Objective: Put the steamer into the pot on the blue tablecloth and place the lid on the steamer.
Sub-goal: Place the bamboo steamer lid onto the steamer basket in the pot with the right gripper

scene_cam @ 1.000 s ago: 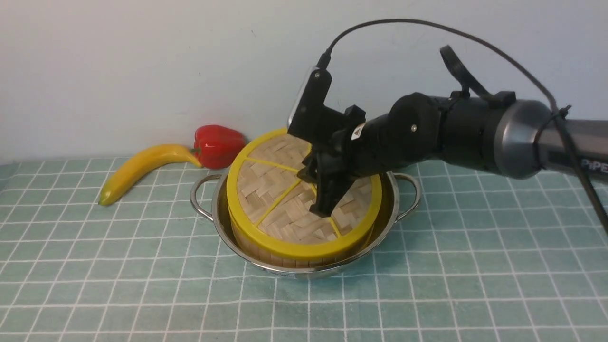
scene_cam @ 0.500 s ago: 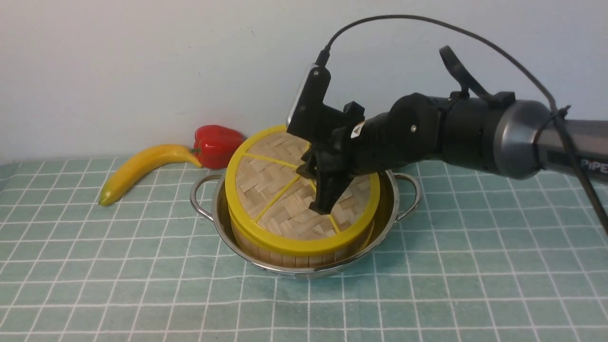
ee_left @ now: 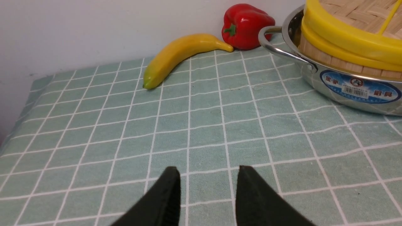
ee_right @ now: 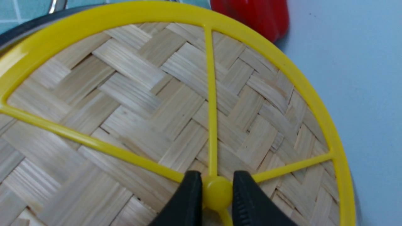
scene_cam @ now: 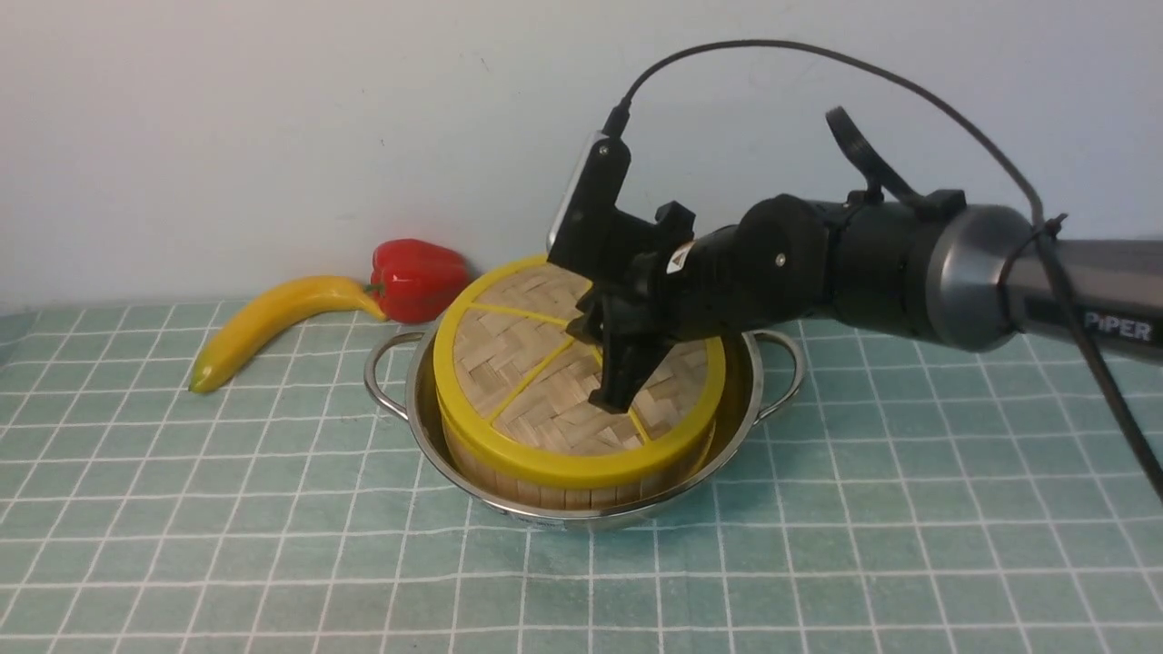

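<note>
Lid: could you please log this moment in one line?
lid on steamer in pot; right end effector shut on knob; left end effector open

Plain off-white wall spanning the whole back, matte and unpatterned, a few tiny dark specks and faint scuffs low down, slightly bluish tint in the right wrist view, light soft and even, wall dimmer toward its lower edge

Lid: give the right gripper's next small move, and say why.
Probably lower the lid a touch to level it. The right gripper is shut on its knob, and the lid covers the steamer in the pot but looks tilted, far edge higher.
</note>
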### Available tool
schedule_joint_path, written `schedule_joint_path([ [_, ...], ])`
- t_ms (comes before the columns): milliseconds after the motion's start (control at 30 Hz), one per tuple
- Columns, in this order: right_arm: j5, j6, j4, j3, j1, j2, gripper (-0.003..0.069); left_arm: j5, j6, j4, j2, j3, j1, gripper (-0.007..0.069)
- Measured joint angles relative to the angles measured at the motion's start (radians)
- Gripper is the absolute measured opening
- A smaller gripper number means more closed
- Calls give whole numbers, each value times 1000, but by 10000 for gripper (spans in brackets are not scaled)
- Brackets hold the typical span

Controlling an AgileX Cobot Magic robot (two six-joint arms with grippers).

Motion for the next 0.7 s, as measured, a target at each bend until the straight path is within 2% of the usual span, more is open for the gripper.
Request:
schedule_joint_path([
  [700, 10, 0, 7, 0, 0, -47, 133, 0, 0, 0, 0, 0, 0, 243],
])
